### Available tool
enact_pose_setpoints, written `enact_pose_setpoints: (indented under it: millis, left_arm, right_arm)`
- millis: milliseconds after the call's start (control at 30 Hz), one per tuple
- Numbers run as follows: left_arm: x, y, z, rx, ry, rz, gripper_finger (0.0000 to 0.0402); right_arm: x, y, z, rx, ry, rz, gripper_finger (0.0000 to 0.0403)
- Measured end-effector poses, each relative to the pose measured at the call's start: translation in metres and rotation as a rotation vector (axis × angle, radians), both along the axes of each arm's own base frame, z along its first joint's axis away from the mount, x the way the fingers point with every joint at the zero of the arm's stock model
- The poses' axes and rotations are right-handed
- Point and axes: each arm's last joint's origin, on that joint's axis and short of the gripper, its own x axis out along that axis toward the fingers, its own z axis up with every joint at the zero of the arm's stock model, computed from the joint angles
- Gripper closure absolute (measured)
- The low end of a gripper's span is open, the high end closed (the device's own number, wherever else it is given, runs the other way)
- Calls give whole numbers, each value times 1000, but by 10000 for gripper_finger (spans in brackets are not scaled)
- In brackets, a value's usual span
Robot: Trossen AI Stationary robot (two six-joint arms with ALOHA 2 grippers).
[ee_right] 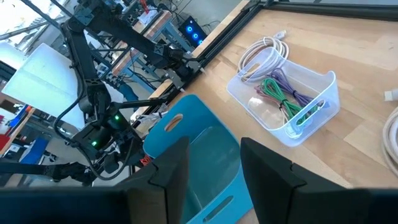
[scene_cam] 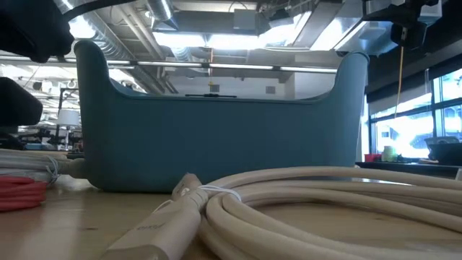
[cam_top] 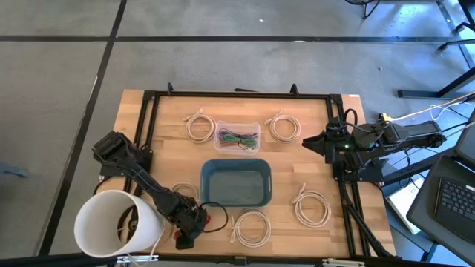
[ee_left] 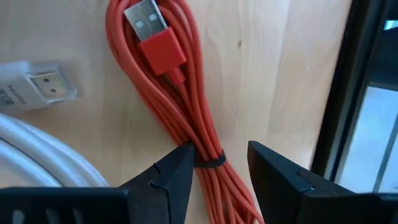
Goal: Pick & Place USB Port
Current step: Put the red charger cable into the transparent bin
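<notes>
A coiled red USB cable (ee_left: 180,99) lies flat on the wooden table near its near-left corner (cam_top: 215,220). A black tie (ee_left: 208,163) binds it, and its silver plug (ee_left: 149,22) points away from my wrist. My left gripper (ee_left: 221,158) is open just above it (cam_top: 189,230), with one finger on each side of the bundle at the tie. The low view shows the cable's red strands (scene_cam: 22,193) at the left edge. My right gripper (ee_right: 214,149) is open and waits over the table's right side (cam_top: 308,142).
A blue bin (cam_top: 204,185) stands mid-table, a clear tub (cam_top: 237,137) of green and purple cables behind it. Several white cable coils lie around, one (ee_left: 37,149) with its connector (ee_left: 37,87) right beside the red cable. A white cylinder (cam_top: 119,222) stands off the near-left corner.
</notes>
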Motion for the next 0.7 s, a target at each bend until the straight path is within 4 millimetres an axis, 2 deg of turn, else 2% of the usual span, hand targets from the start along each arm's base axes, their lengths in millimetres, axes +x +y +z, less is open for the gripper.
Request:
enact_pose_setpoints:
  millis: [267, 333, 500, 700]
  left_arm:
    - [0, 1, -10, 39, 42, 41, 263]
    - [-1, 2, -10, 53, 43, 43, 285]
    - [-2, 2, -10, 53, 54, 35, 381]
    - [0, 1, -7, 37, 54, 11, 394]
  right_arm:
    - [0, 0, 0, 4, 1, 11, 256]
    - [0, 0, 0, 2, 1, 12, 256]
    - [0, 0, 0, 1, 1, 11, 256]
    - [0, 0, 0, -6, 2, 14, 256]
